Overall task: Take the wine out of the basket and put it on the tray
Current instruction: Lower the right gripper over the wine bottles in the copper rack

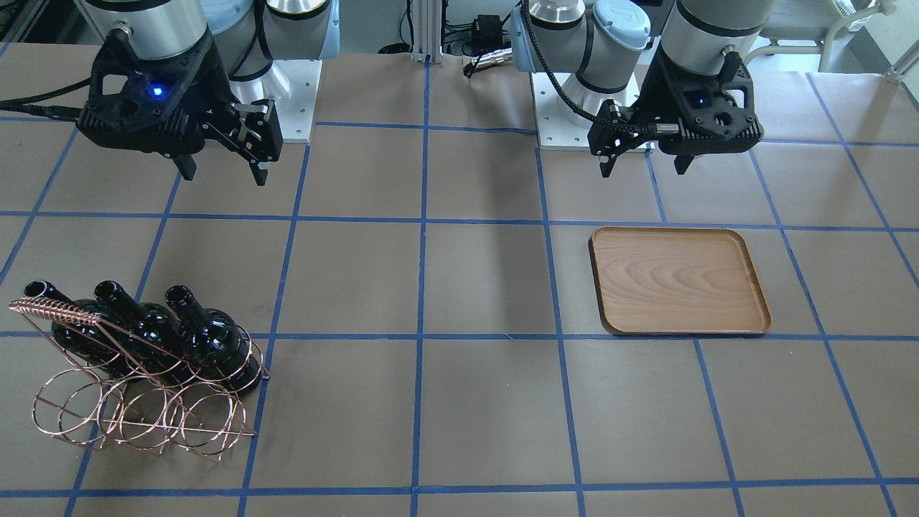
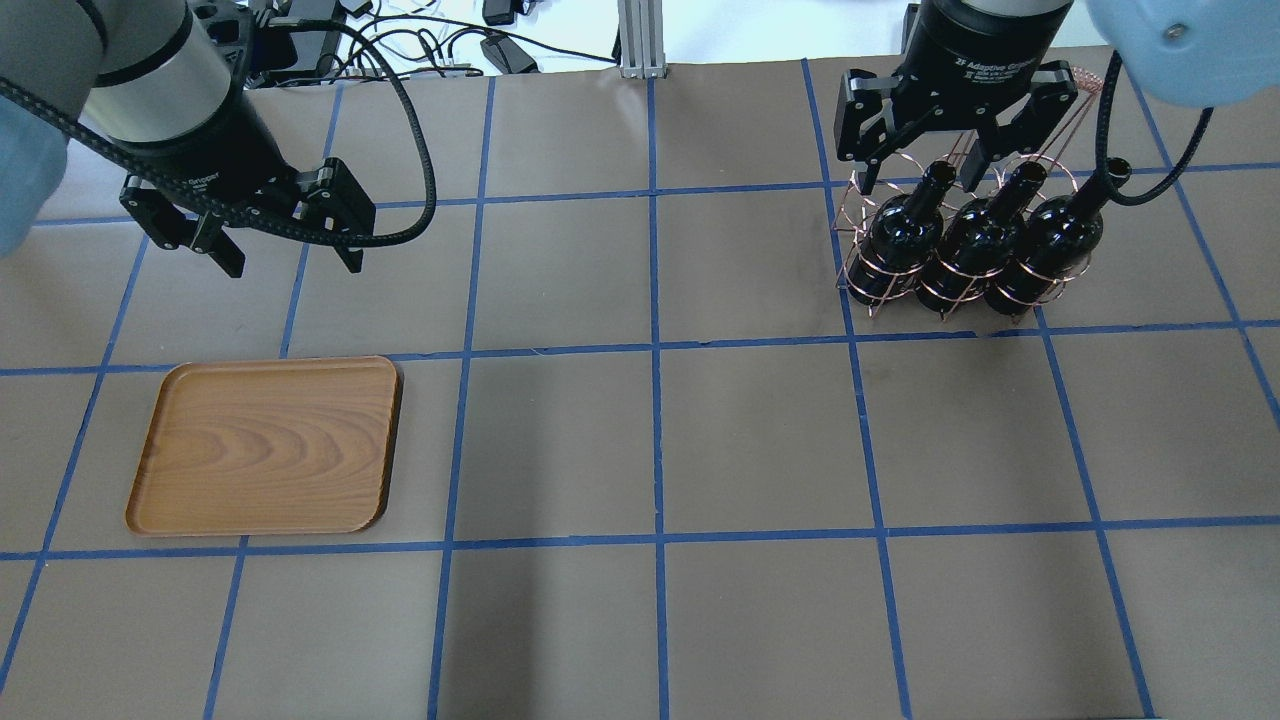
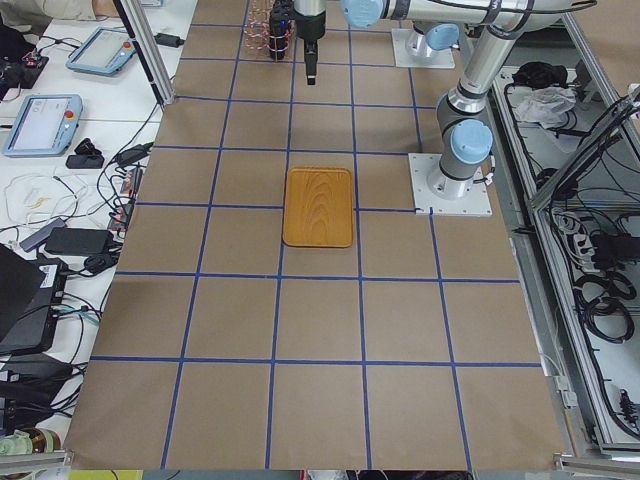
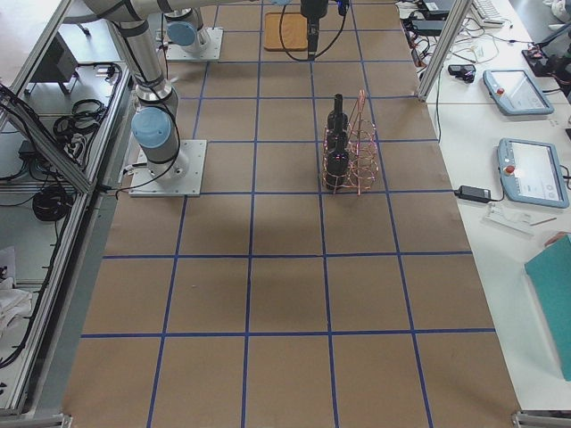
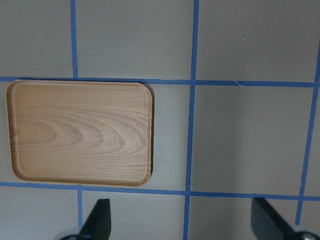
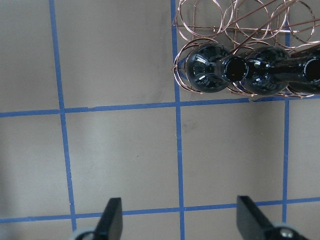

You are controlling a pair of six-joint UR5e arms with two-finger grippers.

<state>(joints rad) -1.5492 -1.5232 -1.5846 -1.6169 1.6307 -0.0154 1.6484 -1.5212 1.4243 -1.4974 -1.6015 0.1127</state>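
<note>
Three glossy black wine bottles [image 1: 208,334] [image 2: 890,235] sit side by side in the copper wire basket [image 1: 143,413] [image 2: 1055,100], necks tilted toward the robot. My right gripper [image 1: 222,169] [image 2: 918,180] is open and empty, held high on the robot's side of the basket. In the right wrist view the bottles [image 6: 207,70] and basket [image 6: 235,25] lie at the upper right, beyond the fingers [image 6: 112,220]. The wooden tray [image 1: 678,280] [image 2: 265,445] [image 5: 80,132] lies bare. My left gripper [image 1: 642,169] [image 2: 292,265] is open and empty, above the table behind the tray.
The table is brown paper with a blue tape grid. The arm bases [image 1: 287,93] stand at the robot's edge. Tablets and cables lie on side benches [image 3: 60,110] beyond the table. The tray [image 3: 319,207] and basket [image 4: 357,143] sit far apart, one toward each end of the table.
</note>
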